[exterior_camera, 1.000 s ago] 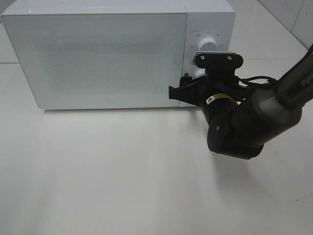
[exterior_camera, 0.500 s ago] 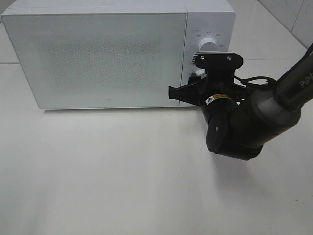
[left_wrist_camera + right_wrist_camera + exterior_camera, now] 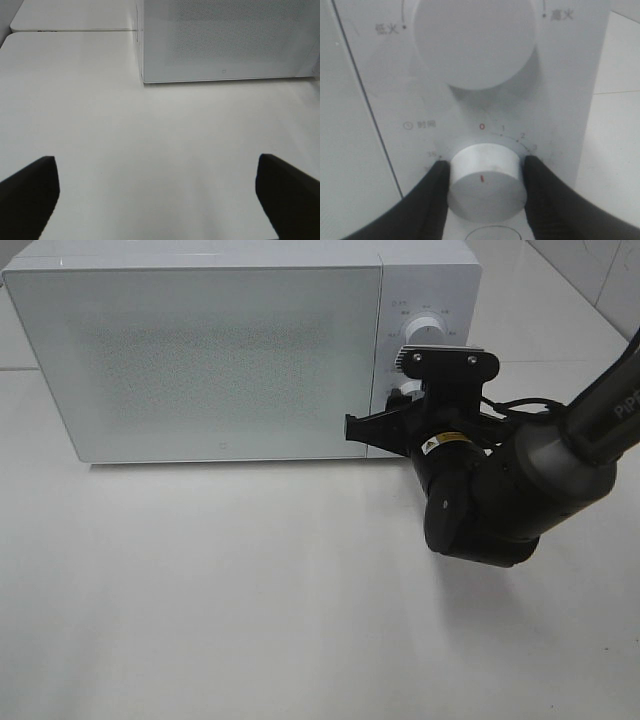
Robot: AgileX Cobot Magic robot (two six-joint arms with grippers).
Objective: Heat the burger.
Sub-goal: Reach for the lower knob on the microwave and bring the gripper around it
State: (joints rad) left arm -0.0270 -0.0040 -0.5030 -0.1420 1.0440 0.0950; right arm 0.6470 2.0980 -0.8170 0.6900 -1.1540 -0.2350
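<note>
The burger is out of view; the white microwave (image 3: 220,350) stands with its frosted door closed. My right gripper (image 3: 486,175) is at the control panel, its black fingers (image 3: 437,200) pressed on both sides of the lower timer knob (image 3: 486,187), whose red mark points up. In the high view the wrist mount hides most of that knob (image 3: 403,390). My left gripper (image 3: 160,200) is open over bare table, well in front of the microwave (image 3: 225,40).
The upper power knob (image 3: 424,335) sits just above the gripped one, also large in the right wrist view (image 3: 475,40). The right arm's black body (image 3: 500,490) hangs over the table in front of the panel. White tabletop (image 3: 200,590) spreads before the door.
The right gripper's jaws have closed onto the timer knob. The arm itself has barely shifted, and the left gripper has stayed open.
</note>
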